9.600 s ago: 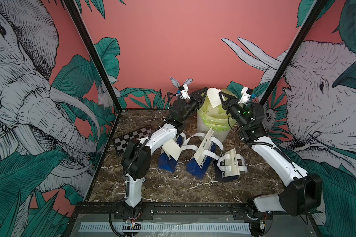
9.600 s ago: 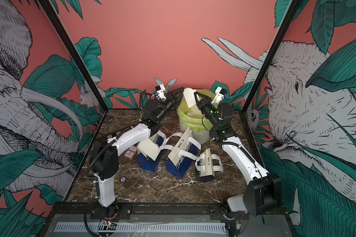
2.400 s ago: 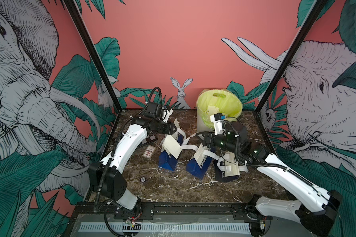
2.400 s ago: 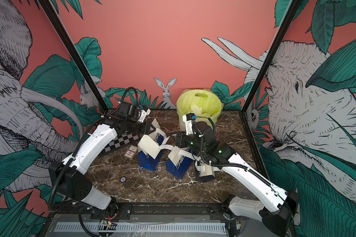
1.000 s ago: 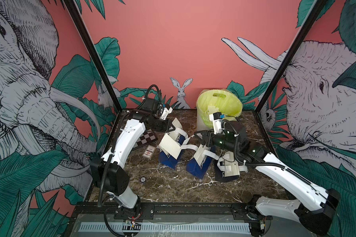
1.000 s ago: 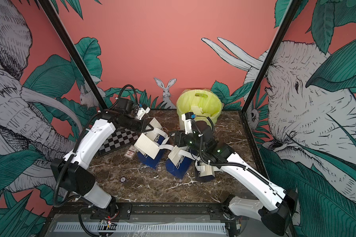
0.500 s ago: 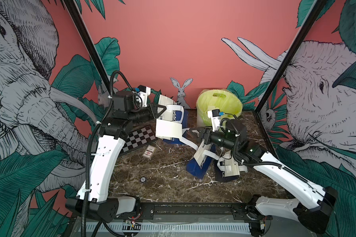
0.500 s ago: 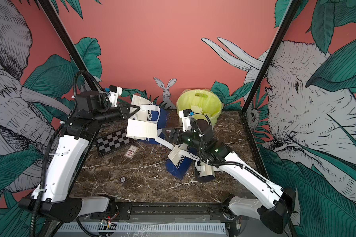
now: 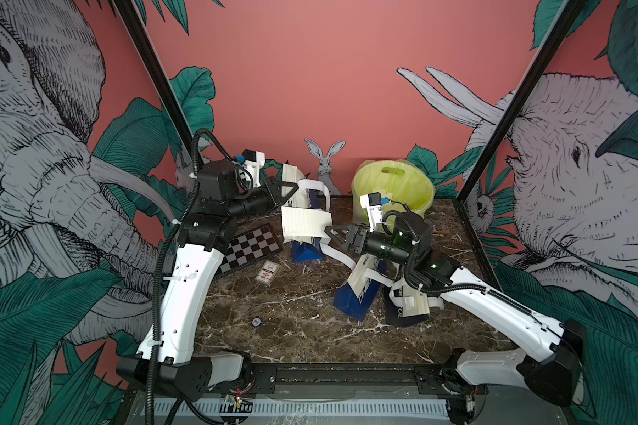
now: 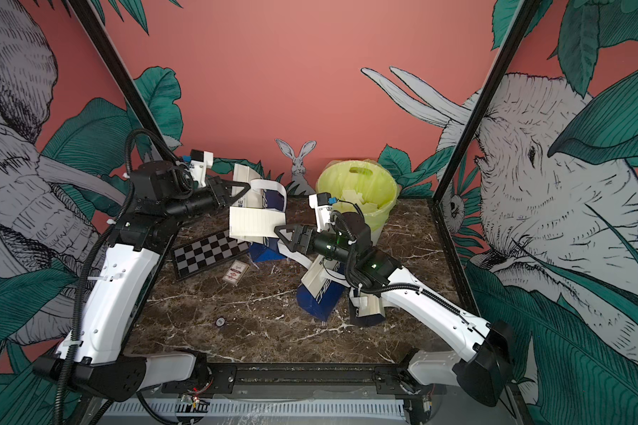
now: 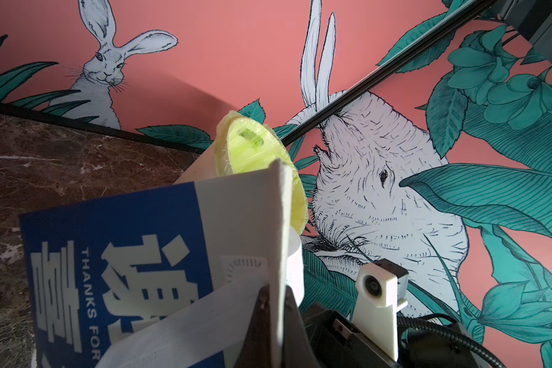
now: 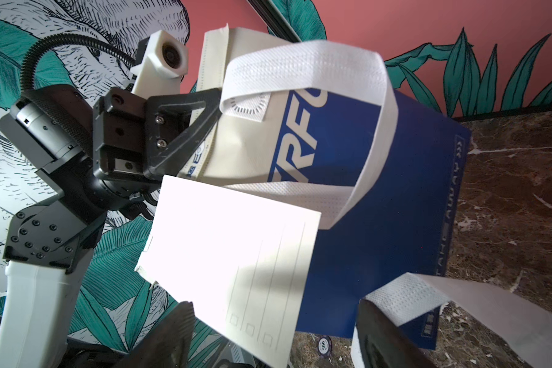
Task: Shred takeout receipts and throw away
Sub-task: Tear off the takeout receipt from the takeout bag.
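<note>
I have the left gripper (image 9: 293,186) clamped on the white top edge of the blue-and-white fabric takeout bag (image 9: 305,254), holding it up over the left rear of the brown marble tabletop (image 9: 291,323). One thin white lined paper receipt (image 9: 304,221) is fixed to the bag's front, facing the right gripper (image 9: 328,231). That gripper's jaws stand wide apart. In the right wrist view the slip's lower edge sits between them, untouched as far as I can tell.

I judge this the grab-and-tear step. Next I need to close on the receipt's free edge, not the white strap handle (image 12: 427,296) beside it. Then I pull it off the bag, shred it, and drop it in the yellow-green lined bin (image 9: 420,198) behind.
</note>
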### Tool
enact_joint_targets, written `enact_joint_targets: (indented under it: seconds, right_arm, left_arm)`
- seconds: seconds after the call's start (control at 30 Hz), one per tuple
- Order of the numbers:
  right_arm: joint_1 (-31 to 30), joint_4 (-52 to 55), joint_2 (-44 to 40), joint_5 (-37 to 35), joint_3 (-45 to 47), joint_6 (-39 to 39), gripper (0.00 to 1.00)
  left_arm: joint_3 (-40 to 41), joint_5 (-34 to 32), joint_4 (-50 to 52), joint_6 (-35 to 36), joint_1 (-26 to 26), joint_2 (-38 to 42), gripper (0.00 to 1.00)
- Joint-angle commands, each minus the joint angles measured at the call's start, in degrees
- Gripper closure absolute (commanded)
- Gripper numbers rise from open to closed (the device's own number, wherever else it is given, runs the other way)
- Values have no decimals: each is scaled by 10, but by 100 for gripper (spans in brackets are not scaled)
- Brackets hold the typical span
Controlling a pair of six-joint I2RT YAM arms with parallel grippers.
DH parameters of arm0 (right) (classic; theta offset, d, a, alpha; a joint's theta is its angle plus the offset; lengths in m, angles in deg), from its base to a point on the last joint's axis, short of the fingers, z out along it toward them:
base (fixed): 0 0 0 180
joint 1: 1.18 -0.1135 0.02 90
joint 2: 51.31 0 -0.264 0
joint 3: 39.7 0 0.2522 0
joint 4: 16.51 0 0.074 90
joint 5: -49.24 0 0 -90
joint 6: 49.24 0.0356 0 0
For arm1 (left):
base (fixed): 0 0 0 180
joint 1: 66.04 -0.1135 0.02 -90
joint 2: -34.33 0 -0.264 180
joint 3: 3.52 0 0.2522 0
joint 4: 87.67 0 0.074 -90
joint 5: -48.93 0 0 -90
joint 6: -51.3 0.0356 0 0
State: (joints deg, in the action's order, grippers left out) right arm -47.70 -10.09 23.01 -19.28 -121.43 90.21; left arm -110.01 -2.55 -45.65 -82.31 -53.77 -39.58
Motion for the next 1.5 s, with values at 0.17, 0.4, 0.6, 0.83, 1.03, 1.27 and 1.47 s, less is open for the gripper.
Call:
enact_joint_targets:
  seconds: [0.17,0.4,0.6,0.83,1.03,1.27,1.47]
  right_arm:
    - [-11,-101,17,22,-16,66,34]
    - [-11,-100,-5,-2,-5,65,55]
    - [-12,-97,-13,-13,-3,65,80]
    - [-12,-103,3,-5,-9,72,80]
    - [-13,-98,16,-1,-18,69,91]
    - [-19,-63,-6,-22,-19,23,100]
    - [-22,-48,-26,-32,-12,-8,100]
  left_arm:
    - [16,10,-52,-5,-3,31,100]
    - [34,8,-51,6,-4,29,100]
    - [44,5,-53,10,-3,29,100]
    - [53,7,-50,14,-3,26,100]
    - [59,-8,-30,40,-2,30,100]
    - [73,-68,39,121,-2,14,100]
    - [101,-78,45,161,-2,-10,100]
